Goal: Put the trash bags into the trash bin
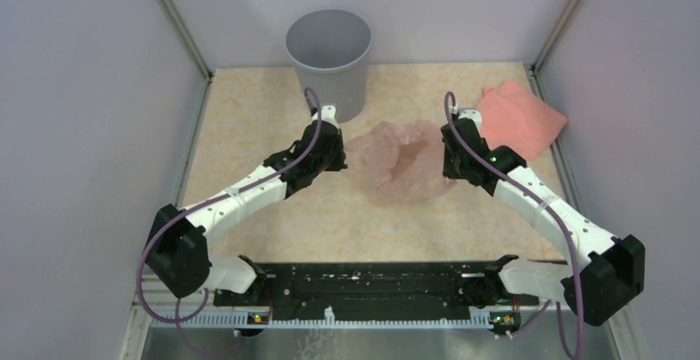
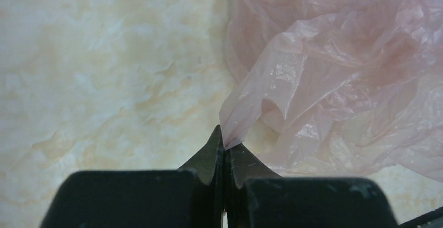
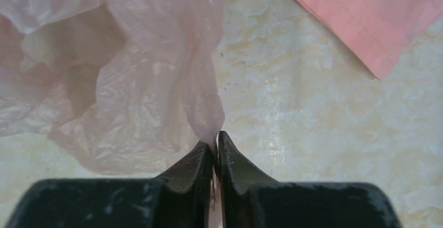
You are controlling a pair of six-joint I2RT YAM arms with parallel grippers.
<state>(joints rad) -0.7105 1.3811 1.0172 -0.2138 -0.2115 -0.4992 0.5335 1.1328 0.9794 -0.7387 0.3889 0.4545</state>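
Observation:
The trash bag (image 1: 398,160), thin, crinkled and translucent pale pink, lies spread between my two arms at the table's middle. My left gripper (image 1: 342,160) is shut on its left edge; the left wrist view shows a fold of the trash bag (image 2: 334,76) pinched between the black fingertips of my left gripper (image 2: 224,143). On the opposite side my right gripper (image 1: 446,155) is shut on the right edge, and the trash bag (image 3: 125,81) runs down into the tips of my right gripper (image 3: 216,140). Upright at the back stands the grey round trash bin (image 1: 328,61), just behind the left gripper.
An opaque salmon-pink folded bundle (image 1: 521,117) lies at the back right, close to the right arm, and shows at the top right as the bundle (image 3: 376,13) in the right wrist view. Grey walls and metal rails (image 1: 191,129) enclose the beige table.

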